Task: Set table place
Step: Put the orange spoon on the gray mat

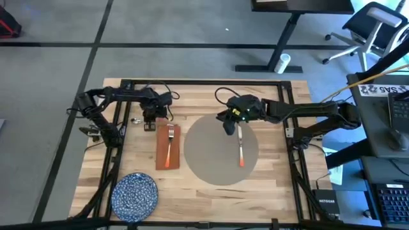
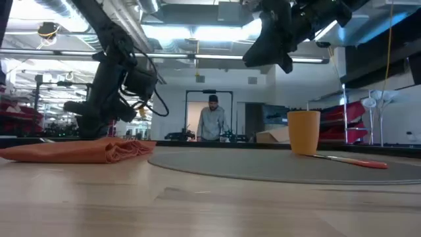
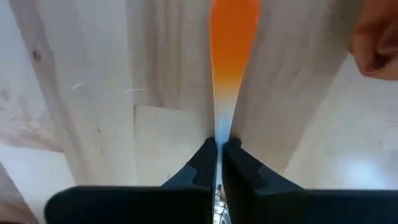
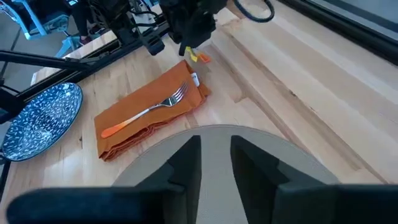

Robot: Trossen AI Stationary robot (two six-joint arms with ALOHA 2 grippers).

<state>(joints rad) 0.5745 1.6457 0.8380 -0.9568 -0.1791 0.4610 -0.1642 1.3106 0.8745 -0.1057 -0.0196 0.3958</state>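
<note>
A round grey-beige placemat [image 1: 211, 156] lies mid-table with an orange-handled knife [image 1: 240, 148] on its right part. Left of it, a fork [image 4: 149, 109] rests on a folded rust-red napkin [image 1: 167, 152]. My left gripper [image 1: 150, 121] stands at the napkin's far end, shut on a thin orange-handled utensil [image 3: 231, 37]. My right gripper [image 1: 229, 128] hovers open above the placemat's far edge, holding nothing. A blue speckled plate [image 1: 135, 193] sits on the table [image 1: 275, 191] at the near left. My left gripper pinches the utensil's thin silvery part [image 3: 219, 127] between its two fingertips. The fingers point down from above, and the orange handle end [image 4: 200, 57] reaches away below them toward the wood. Whether that end touches the table I cannot tell.
A yellow-orange cup [image 2: 304, 131] shows in the low view at the placemat's far right. Black frame rails [image 1: 291, 102] edge the table. Bare wood lies near the front edge, right of the plate. A person [image 2: 212, 122] stands far off in the room.
</note>
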